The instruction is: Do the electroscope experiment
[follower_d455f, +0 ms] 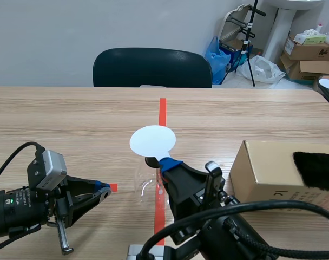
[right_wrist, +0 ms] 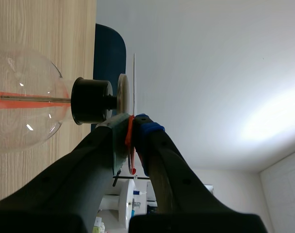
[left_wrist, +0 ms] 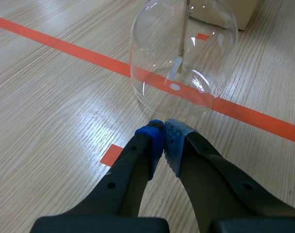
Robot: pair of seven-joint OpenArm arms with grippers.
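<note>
Glass flask [left_wrist: 184, 53]: upright on the wooden table [follower_d455f: 72, 124], standing on the long orange-red tape line; a metal rod [left_wrist: 185, 29] hangs inside it with a pale leaf [left_wrist: 175, 68] at its lower end.
Stopper [right_wrist: 91, 100]: black, plugging the flask's neck.
Disc [follower_d455f: 152, 141]: white and flat, topping the flask above the stopper.
Right gripper [right_wrist: 133, 127]: raised level with the flask's top, tips just beside the disc's rim; fingers clamped on the red-ended tail of a second flat white disc.
Second disc: pinched by its tail between the pads and lying close to the first disc; whether it touches the first disc cannot be told.
Left gripper [left_wrist: 163, 127]: low over the table to the flask's left, tips just beside the flask's base; pads pressed together with nothing between them.
Box [follower_d455f: 272, 170]: cardboard, to the flask's right, with a black fuzzy cloth [follower_d455f: 316, 169] on top.
Chair [follower_d455f: 152, 67]: dark, beyond the flask at the table's far edge.
</note>
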